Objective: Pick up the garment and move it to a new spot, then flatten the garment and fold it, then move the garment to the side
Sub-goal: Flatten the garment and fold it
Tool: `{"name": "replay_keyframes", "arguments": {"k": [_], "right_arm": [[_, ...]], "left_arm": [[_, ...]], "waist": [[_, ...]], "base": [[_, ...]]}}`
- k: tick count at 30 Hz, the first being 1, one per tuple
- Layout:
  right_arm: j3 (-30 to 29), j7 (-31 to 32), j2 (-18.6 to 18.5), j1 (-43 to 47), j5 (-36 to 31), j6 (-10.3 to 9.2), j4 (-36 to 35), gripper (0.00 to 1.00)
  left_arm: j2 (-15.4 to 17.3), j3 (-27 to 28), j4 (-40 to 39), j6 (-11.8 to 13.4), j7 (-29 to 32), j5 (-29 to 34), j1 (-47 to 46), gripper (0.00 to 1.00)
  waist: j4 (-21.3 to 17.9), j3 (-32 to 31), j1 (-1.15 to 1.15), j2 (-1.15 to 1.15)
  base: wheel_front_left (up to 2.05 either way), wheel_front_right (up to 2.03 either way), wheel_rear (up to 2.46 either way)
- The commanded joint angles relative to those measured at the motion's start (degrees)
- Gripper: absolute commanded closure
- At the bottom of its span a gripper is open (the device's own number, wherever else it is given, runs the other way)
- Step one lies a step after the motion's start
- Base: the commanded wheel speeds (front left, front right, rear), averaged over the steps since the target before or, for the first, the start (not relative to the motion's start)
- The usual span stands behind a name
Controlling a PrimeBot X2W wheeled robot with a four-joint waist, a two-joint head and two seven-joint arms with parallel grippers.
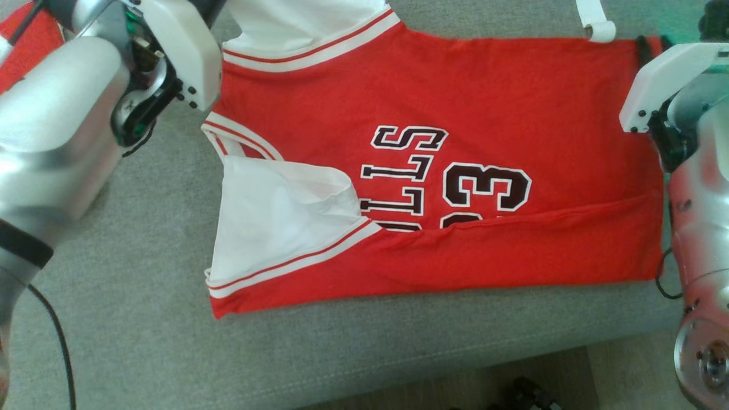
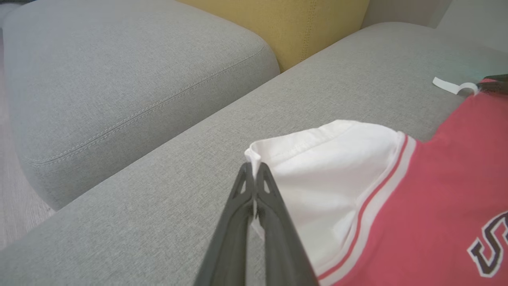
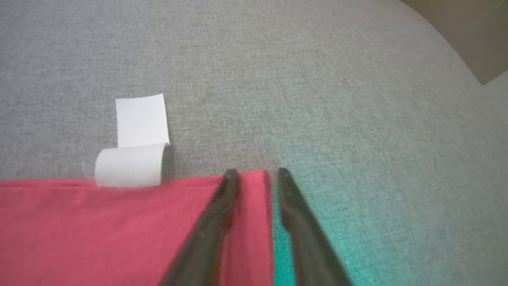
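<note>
The jersey [image 1: 455, 102] lies flat on the sofa seat [image 1: 142, 353], its near edge folded over. It looks like thin, limp, light cloth, likely to sag and slide, so it is best held at its far corners. There the left fingers [image 2: 236, 222] are pinched together on the white shoulder edge [image 2: 254, 155], and the right fingers [image 3: 214, 214] stand apart astride the red hem corner [image 3: 254, 182].

Grey sofa seat [image 1: 142, 341], red jersey [image 1: 455, 97] lying on it, white tag [image 1: 597, 23] at its edge

Red-and-white garment [image 1: 512, 102] on a grey sofa [image 1: 142, 341].
</note>
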Motion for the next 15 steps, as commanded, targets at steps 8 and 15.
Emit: {"name": "replay_keyframes", "arguments": {"k": [8,15], "right_arm": [[1.8,-6.5,0.6,-4.4,1.4,0.36,-0.3,1.00],[2.8,-11.0,1.3,-10.0,3.6,0.36,1.7,1.00]], "left_arm": [[2.7,3.5,0.5,2.2,-2.0,0.2,-4.5,1.00],[2.2,5.3,3.9,3.9,-5.7,0.8,-7.7,1.00]], "waist": [[-0.1,0.4,0.00,0.00],[-0.1,1.6,0.00,0.00]], "base": [[0.00,0.00,0.00],[0.00,0.00,0.00]]}}
